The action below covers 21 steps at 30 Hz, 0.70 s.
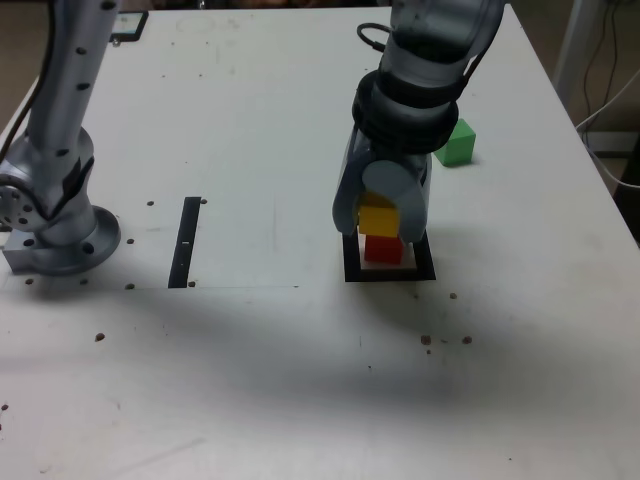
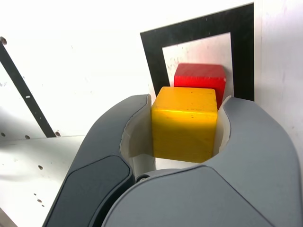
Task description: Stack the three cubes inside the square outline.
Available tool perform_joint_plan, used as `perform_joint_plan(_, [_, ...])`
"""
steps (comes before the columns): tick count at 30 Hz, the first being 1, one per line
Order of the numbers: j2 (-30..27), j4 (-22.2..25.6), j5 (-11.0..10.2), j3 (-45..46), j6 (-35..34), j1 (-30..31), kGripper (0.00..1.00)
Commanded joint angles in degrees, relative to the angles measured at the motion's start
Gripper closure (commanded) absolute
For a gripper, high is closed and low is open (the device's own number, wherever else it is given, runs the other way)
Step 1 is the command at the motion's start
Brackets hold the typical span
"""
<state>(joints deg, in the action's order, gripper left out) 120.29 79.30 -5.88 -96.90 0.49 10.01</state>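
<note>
Exterior view: white table [image 1: 300, 380], matte, scuffed, with scattered small dark specks and screw holes. A faint seam line runs across it from the arm's base [image 1: 60, 235] toward the exterior view's right. A thin black strip [image 1: 186, 242] lies flat just right of the base. Past the far table edge, dim room; cables [image 1: 610, 110] hang at the exterior view's right. The gripper [image 1: 380, 220] points down over the square outline [image 1: 352, 272], jaws closed on the yellow cube [image 1: 378, 218]. The red cube [image 1: 382, 250] sits inside the outline's pale centre, directly under the yellow one; whether the two touch cannot be told here. The green cube [image 1: 457, 143] rests on the table beyond the arm, well apart from the outline.

Wrist view: grey fingers [image 2: 118, 142] clamp the yellow cube [image 2: 184, 124] from both sides, pads against its faces. Red cube [image 2: 201, 78] below, within the square outline [image 2: 154, 56]. Black strip [image 2: 26, 94] crosses the white surface diagonally.
</note>
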Motion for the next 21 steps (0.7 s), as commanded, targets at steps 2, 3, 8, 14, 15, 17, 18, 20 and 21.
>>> perform_joint_plan(2, [0.5, -0.2, -0.1, -0.1, 0.5, -0.7, 0.44])
perform_joint_plan(3, [0.5, -0.2, -0.1, -0.1, 0.6, -0.9, 0.4])
perform_joint_plan(8, [0.4, -0.3, 0.3, -0.1, 1.3, -1.5, 0.21])
perform_joint_plan(14, [0.1, -0.2, 1.4, 0.5, 1.5, -1.6, 0.12])
perform_joint_plan(15, [0.0, -0.1, 1.5, 0.6, 1.5, -1.6, 0.1])
perform_joint_plan(17, [-0.5, 0.1, 1.5, 0.6, 1.5, -1.6, 0.06])
perform_joint_plan(18, [-0.9, 0.3, 1.3, 0.6, 1.5, -1.6, 0.05])
perform_joint_plan(20, [-1.8, 0.8, 0.8, 0.4, 1.5, -1.6, 0.02])
perform_joint_plan(21, [-2.4, 1.0, 0.5, 0.2, 1.5, -1.6, 0.01])
